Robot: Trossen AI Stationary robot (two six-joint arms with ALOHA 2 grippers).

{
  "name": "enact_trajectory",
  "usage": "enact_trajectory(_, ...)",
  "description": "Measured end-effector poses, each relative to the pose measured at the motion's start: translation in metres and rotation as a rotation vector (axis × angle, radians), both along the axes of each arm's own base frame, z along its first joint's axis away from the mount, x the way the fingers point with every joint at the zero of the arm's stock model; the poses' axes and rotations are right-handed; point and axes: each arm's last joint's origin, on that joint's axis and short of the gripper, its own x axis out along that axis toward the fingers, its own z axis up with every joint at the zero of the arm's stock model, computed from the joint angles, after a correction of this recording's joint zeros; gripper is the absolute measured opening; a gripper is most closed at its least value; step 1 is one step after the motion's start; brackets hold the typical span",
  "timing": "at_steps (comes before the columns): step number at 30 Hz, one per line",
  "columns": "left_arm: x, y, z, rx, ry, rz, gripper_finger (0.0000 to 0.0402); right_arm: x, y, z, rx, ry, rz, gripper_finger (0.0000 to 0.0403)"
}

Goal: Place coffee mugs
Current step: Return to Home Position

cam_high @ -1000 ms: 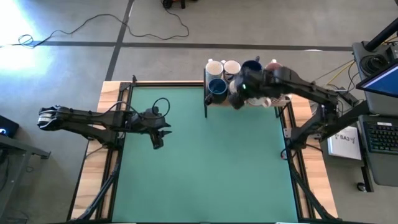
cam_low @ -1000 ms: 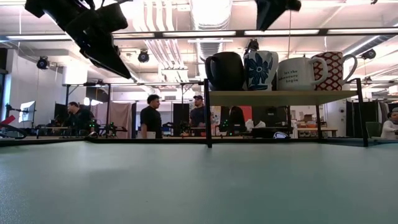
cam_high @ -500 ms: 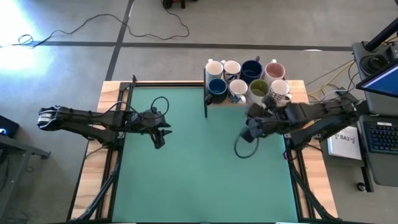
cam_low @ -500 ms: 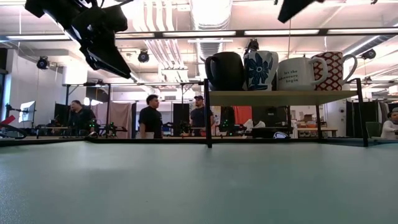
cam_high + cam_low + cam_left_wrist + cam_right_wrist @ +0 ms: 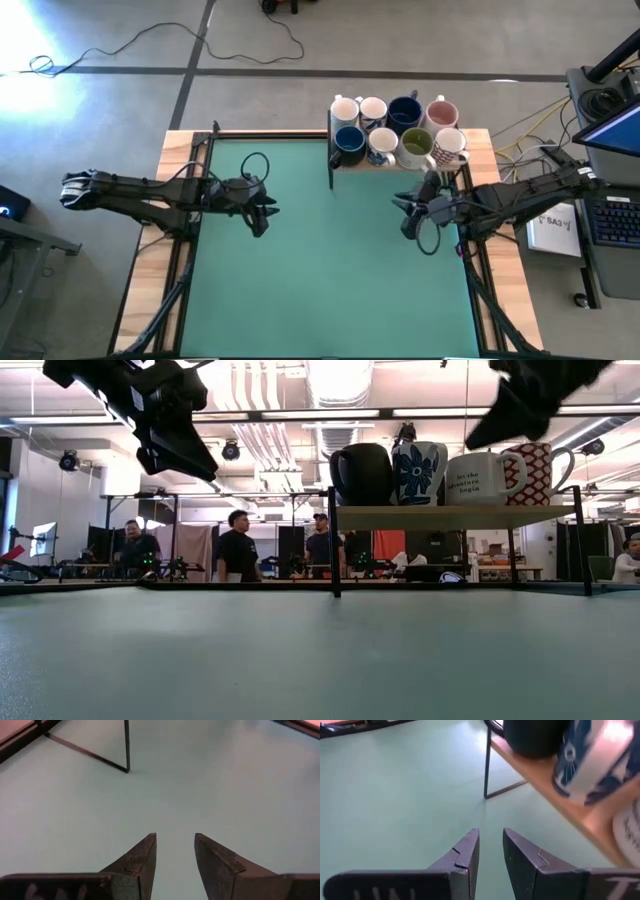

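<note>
Eight coffee mugs stand in two rows on a low wooden shelf (image 5: 470, 150) at the table's far right. The back row holds two white mugs (image 5: 344, 108), a navy one (image 5: 404, 110) and a pink-inside one (image 5: 440, 112). The front row holds a navy mug (image 5: 349, 140), a white patterned one (image 5: 382, 144), an olive green one (image 5: 416, 147) and another white patterned one (image 5: 450, 144). My right gripper (image 5: 408, 214) hangs over the mat just in front of the shelf, empty, with a narrow gap between its fingers (image 5: 491, 845). My left gripper (image 5: 260, 216) is open and empty over the mat's left side (image 5: 175, 850).
The shelf stands on thin dark legs (image 5: 486, 770) with open space under its board (image 5: 450, 517). The green mat (image 5: 320, 270) spreads between the two arms. People stand in the room beyond the table's far edge (image 5: 240, 550).
My right gripper has drawn back from above the mugs on the shelf toward the table's near edge, then a little toward the right edge, and has come lower. The mugs stand as before.
</note>
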Motion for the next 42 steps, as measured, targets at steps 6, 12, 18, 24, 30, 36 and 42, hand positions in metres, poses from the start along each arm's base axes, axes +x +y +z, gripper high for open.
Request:
enact_trajectory(6, 0.001, 0.0, 0.001, 0.0, -0.012, 0.001, 0.0116, -0.021, -0.005, -0.038, 0.03, -0.094, -0.005, 0.0069)
enact_trajectory(12, 0.001, 0.0, 0.001, -0.002, -0.015, 0.01, 0.0116, -0.034, -0.008, -0.073, 0.05, -0.186, -0.005, 0.0065)
enact_trajectory(18, 0.001, 0.001, 0.001, 0.007, -0.018, 0.033, 0.0116, -0.045, -0.011, -0.108, 0.066, -0.286, -0.015, 0.0064)
enact_trajectory(24, 0.001, 0.002, 0.002, 0.009, -0.025, 0.054, 0.0116, -0.05, -0.013, -0.125, 0.064, -0.423, 0.002, 0.0064)
enact_trajectory(30, 0.001, 0.003, 0.002, 0.046, -0.024, 0.088, 0.0116, -0.05, -0.013, -0.122, -0.027, -0.408, 0.01, 0.0063)
enact_trajectory(36, 0.003, 0.003, 0.0, 0.093, 0.002, 0.061, 0.0116, -0.052, -0.015, -0.125, -0.066, -0.377, -0.038, 0.0063)
enact_trajectory(42, 0.005, 0.003, -0.004, 0.106, 0.024, 0.049, 0.0116, -0.052, -0.015, -0.125, -0.065, -0.378, -0.038, 0.0063)
